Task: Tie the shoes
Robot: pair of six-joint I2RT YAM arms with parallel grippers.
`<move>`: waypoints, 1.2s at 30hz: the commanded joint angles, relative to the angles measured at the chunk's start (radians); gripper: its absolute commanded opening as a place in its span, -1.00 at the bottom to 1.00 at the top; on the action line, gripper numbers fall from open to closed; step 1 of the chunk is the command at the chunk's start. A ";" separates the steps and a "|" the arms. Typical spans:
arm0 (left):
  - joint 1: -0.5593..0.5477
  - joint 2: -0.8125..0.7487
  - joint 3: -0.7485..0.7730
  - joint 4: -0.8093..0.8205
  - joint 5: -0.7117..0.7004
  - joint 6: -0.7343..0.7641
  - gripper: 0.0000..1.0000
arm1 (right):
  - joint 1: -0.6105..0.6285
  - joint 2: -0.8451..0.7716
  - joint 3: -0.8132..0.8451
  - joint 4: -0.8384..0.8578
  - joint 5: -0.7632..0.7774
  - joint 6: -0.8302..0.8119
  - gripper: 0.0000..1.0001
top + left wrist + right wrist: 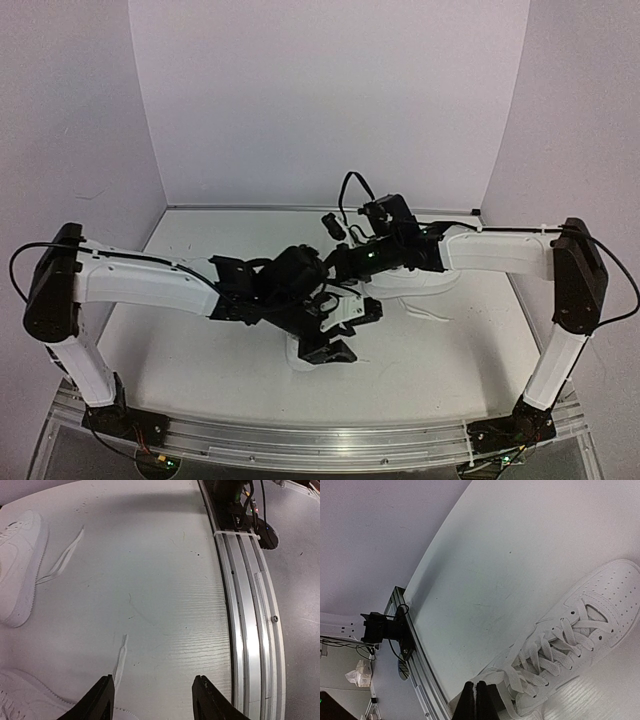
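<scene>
Left gripper (154, 700) hangs wide open over the table (165, 580), nothing between its fingers (a loose lace tip (120, 657) lies just beside one), with a white shoe (22, 696) close by. Right gripper (474, 700) has its fingers pressed together at the collar of the laced shoe (570, 640); whether they pinch a lace, can't tell.

There are two white sneakers (17, 565) (25, 697) and two robot arms (140, 282) (495, 255).

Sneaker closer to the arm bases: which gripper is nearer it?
Left. The left gripper is right beside that sneaker, jaws open; the right gripper is farther back, by the same sneaker.
</scene>
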 commanded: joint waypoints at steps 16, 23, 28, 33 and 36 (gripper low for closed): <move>0.267 -0.528 -0.458 0.344 -0.384 -0.558 0.30 | 0.070 0.151 0.170 0.007 -0.056 0.019 -0.70; 0.370 -0.525 -0.500 0.352 -0.360 -0.665 0.29 | 0.085 0.133 0.196 0.000 -0.076 0.013 -0.06; 0.425 -0.499 -0.521 0.405 -0.238 -0.696 0.34 | 0.078 0.048 0.169 -0.023 -0.062 -0.020 0.34; 0.430 -0.428 -0.497 0.438 -0.108 -0.653 0.34 | 0.034 -0.031 0.129 -0.040 -0.043 -0.045 0.30; 0.430 -0.363 -0.465 0.434 -0.031 -0.619 0.30 | -0.008 -0.029 0.134 -0.103 -0.009 -0.096 0.11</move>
